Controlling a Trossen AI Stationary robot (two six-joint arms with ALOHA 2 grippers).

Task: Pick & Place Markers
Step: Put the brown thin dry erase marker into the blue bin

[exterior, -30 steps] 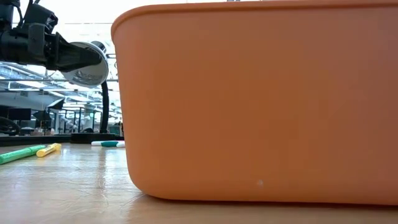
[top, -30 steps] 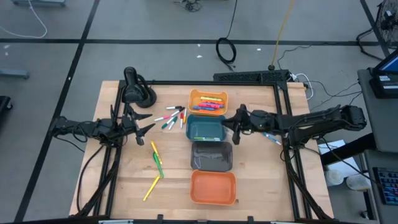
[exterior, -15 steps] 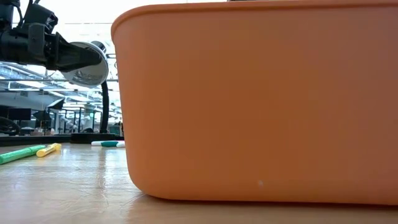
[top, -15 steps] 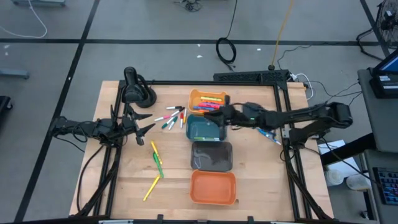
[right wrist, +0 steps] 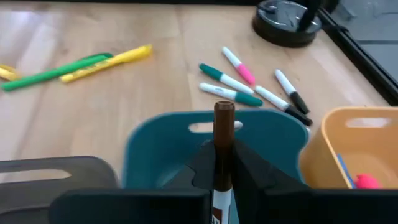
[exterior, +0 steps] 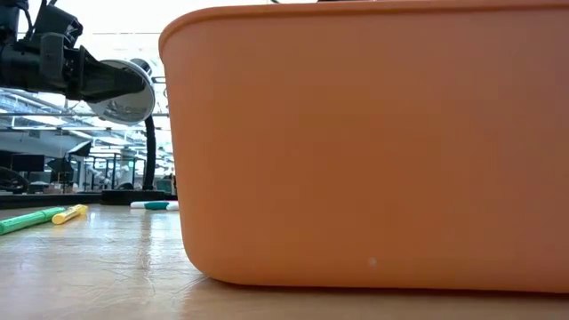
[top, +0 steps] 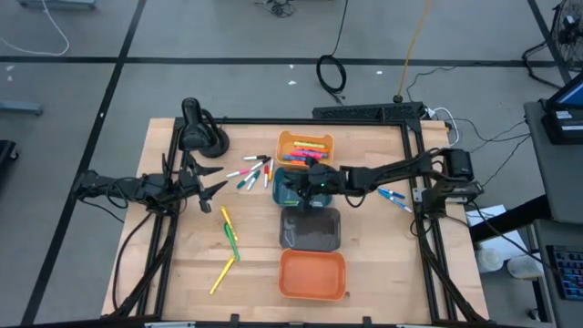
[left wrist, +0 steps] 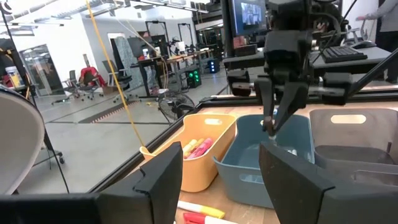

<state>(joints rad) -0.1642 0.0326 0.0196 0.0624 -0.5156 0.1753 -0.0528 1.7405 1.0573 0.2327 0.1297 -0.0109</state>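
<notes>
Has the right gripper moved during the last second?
Yes. The right gripper went leftwards in the high view, from beside the teal bin to above it, holding a brown marker.

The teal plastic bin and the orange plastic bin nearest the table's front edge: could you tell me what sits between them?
A grey plastic bin sits between the teal bin and the orange bin, as the high view shows.

- A brown-capped marker (right wrist: 222, 149) stands upright, cap up, pinched between the right gripper's (right wrist: 222, 163) fingers above the teal bin (right wrist: 149, 146).
- Loose markers (top: 252, 171) — pink, teal, black-tipped, red — lie scattered on the wood beside that bin.
- Pink and yellow markers (top: 307, 151) lie in the light orange bin (top: 285, 138).
- Yellow and green markers (top: 229, 235) lie flat nearer the table's front — one yellow marker (top: 221, 274) apart.
</notes>
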